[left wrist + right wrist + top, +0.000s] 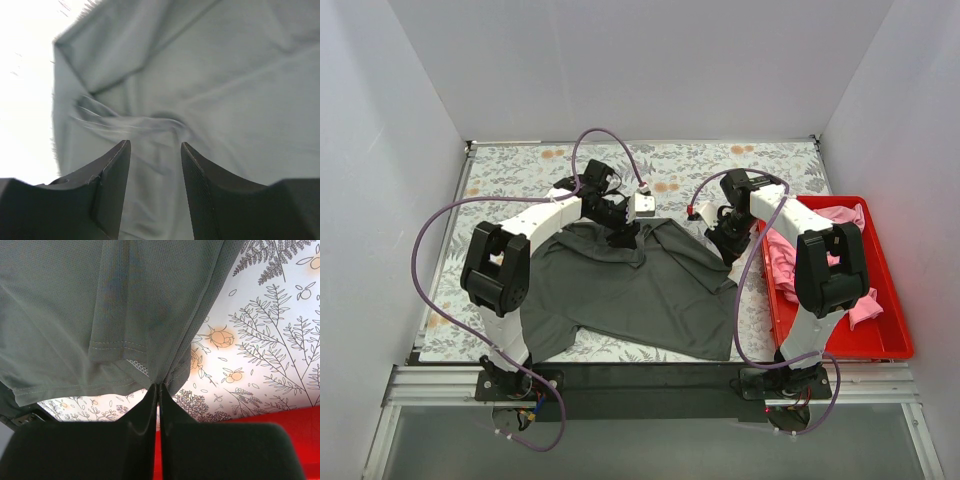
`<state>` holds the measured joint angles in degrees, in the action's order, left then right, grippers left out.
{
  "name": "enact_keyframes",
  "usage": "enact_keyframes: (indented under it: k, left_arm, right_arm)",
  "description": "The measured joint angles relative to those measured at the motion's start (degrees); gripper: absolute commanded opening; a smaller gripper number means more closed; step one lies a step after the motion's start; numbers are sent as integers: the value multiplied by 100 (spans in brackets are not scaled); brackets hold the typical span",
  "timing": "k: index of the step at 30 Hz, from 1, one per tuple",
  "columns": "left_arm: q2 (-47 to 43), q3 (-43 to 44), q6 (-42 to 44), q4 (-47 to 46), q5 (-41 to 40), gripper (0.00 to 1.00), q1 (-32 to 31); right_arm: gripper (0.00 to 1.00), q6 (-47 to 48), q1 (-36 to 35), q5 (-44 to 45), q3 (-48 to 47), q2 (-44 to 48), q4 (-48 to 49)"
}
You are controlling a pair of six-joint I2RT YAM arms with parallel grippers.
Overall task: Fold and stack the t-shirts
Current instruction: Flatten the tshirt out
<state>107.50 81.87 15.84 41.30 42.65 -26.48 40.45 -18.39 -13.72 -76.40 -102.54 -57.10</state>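
The dark charcoal grey t-shirt (620,290) lies spread and rumpled on the floral cloth in the middle of the table. My left gripper (623,235) is open just above its far edge; in the left wrist view the grey cloth (210,90) fills most of the frame and a crease lies just ahead of the gripper (155,147). My right gripper (732,243) is shut on the shirt's right sleeve hem (135,365), pinched at the gripper's tips (158,386). Pink t-shirts (785,262) lie crumpled in the red tray.
The red plastic tray (890,340) stands at the right edge of the table. The floral table cloth (520,170) covers the table. Grey walls close in the left, back and right. Purple cables loop over both arms.
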Motion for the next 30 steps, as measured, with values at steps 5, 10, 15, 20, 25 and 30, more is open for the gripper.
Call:
enact_keyframes:
  k: [5,10,15,20,25,30]
  left_arm:
    - [7,-96,297,-557,9,43,0]
    - [9,-256,479,-837,7,43,-55]
    - [111,-356,546,-1025,-9,44,-107]
    - [249,-461,551,-1211,-105,45,-142]
    - [442,-509,601,-1399,-214,43,-142]
    - [503,-557,612,-1541,-374,30,-142]
  right_arm:
    - [1,0,0,2,0,-7,0]
    - [1,0,0,0,0,-20,0]
    - [1,2,0,0,0,-59,0]
    - [1,2,0,0,0,-83,0]
    - [1,2,0,0,0,-103,-2]
    - [1,2,2,0,0,-103,-2]
